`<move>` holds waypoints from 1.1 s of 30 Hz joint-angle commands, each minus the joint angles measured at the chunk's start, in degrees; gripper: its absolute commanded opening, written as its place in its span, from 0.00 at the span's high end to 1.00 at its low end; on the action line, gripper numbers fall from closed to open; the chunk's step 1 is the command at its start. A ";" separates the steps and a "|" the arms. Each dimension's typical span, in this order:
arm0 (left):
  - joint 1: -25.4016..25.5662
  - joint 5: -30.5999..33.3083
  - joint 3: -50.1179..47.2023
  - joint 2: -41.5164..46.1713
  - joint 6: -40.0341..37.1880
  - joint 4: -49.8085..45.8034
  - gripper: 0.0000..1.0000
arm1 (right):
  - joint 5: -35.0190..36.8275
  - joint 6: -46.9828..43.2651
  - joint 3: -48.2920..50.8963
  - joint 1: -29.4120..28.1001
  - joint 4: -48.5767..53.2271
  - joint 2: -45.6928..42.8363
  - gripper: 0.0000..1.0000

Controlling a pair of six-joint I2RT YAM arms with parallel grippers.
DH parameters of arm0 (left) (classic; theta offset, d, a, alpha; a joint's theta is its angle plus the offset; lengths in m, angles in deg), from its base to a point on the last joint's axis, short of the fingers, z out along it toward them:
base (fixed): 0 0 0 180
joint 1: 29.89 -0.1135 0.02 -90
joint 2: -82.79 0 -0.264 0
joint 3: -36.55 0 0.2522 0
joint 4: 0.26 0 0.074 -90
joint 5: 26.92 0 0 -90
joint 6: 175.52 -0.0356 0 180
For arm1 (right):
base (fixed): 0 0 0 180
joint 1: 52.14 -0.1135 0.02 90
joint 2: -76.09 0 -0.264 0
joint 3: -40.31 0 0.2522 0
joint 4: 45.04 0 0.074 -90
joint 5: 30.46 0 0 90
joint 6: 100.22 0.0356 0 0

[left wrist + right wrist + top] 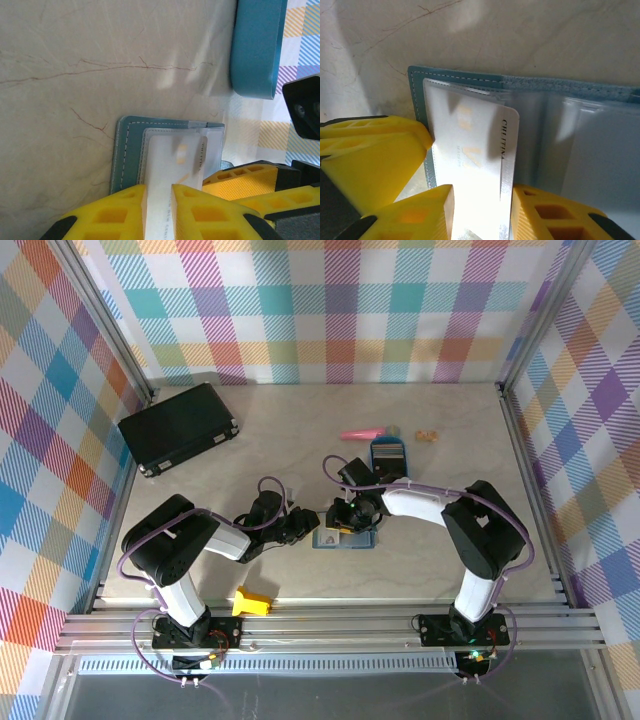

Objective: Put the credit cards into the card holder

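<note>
Mid near edge of worktop [430, 575]: left gripper [159, 195] nipped on a clear pocket of the open card holder [462, 75]. Right gripper [482, 195] is part open around a credit card [475, 145], not yet gripping it, apparently entering that pocket. Card likely light, stiff and slick; the holder looks floppy and needs pinning.
</note>
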 commanded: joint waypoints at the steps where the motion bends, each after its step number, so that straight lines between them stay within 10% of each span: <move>1: 0.25 0.86 0.00 -1.94 -0.34 -1.70 0.79 | -2.63 0.94 -1.11 -0.31 -2.35 0.82 0.66; 33: 0.26 0.60 -0.24 -2.33 0.10 -0.72 0.80 | -4.88 2.20 -1.29 -0.84 -5.89 2.61 0.70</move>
